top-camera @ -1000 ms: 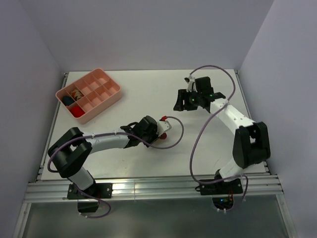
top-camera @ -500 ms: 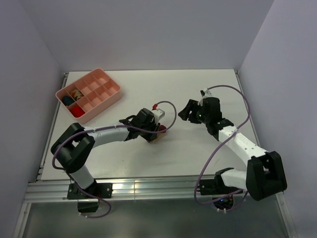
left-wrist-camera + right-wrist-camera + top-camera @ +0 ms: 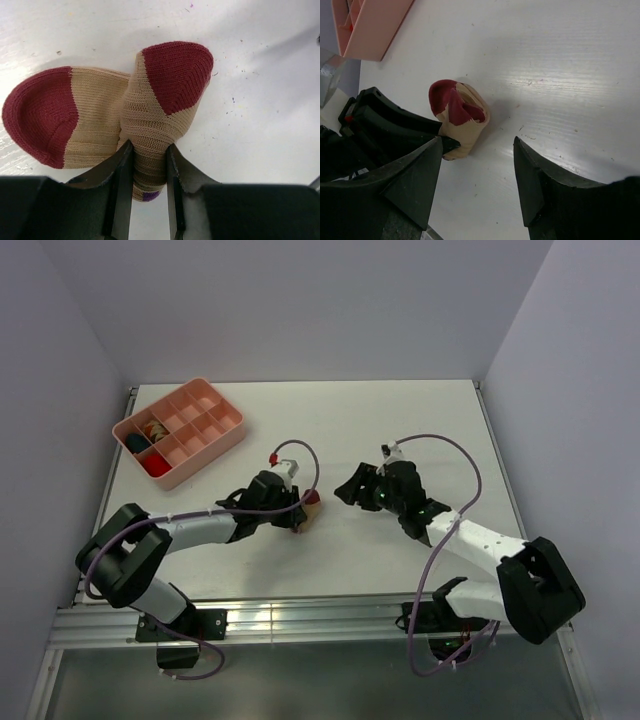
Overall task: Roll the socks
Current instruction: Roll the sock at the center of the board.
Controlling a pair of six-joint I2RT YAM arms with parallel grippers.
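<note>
The tan socks (image 3: 150, 120) with dark red toes lie partly rolled on the white table, two red ends fanning out in the left wrist view. My left gripper (image 3: 148, 149) is shut on the rolled tan part, one finger on each side. In the top view the socks (image 3: 312, 501) show just beyond the left gripper (image 3: 299, 512), near the table's middle. My right gripper (image 3: 346, 490) hovers a little to their right, open and empty. In the right wrist view the sock bundle (image 3: 464, 122) sits ahead and left of the right gripper (image 3: 479, 145), apart from its fingers.
A pink compartment tray (image 3: 215, 410) stands at the back left, holding a dark bundle (image 3: 134, 443), a red bundle (image 3: 155, 465) and a patterned piece (image 3: 155, 427). Its corner (image 3: 375, 25) shows in the right wrist view. Cables loop over both arms.
The left gripper has turned almost in place with the socks still in it. The right arm has swung down from the back right to just right of the socks.
</note>
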